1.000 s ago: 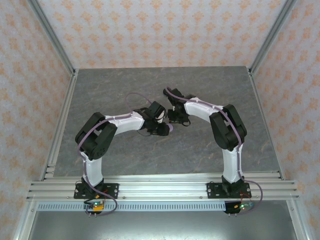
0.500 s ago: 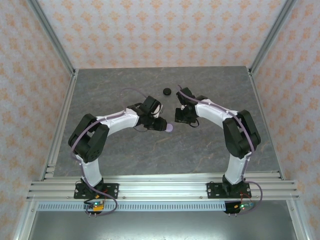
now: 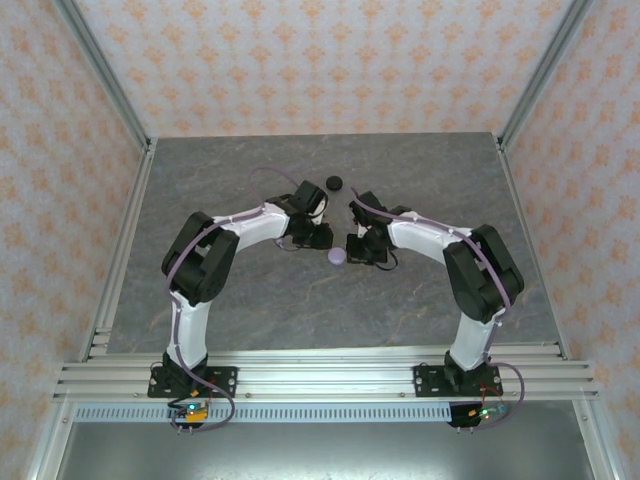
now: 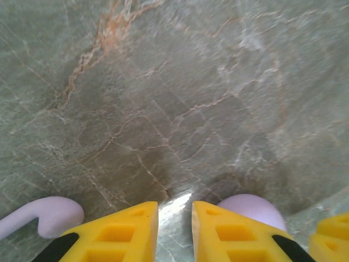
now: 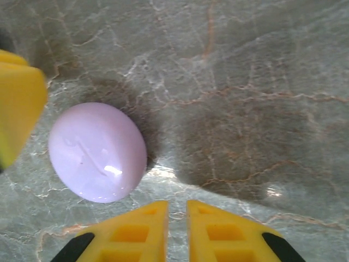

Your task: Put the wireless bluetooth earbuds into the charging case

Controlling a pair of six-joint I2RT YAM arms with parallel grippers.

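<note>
We are seeing the left jaws and the right jaws each nearly together, clamping nothing. A pale lilac stemmed earbud (image 4: 54, 215) is lying on the grey marbled surface (image 4: 174, 82) beside the left jaws. We are judging it light and slick, best pinched across its bulb.

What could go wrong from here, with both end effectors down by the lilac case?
1. The lilac case looks closed, so no earbud can go in until it is opened.
2. The left end effector and right end effector sit close on either side of it, nearly shut and empty. They might bump each other or shove the case.
3. The lilac earbud lies loose beside the left end effector and could get nudged away.
</note>
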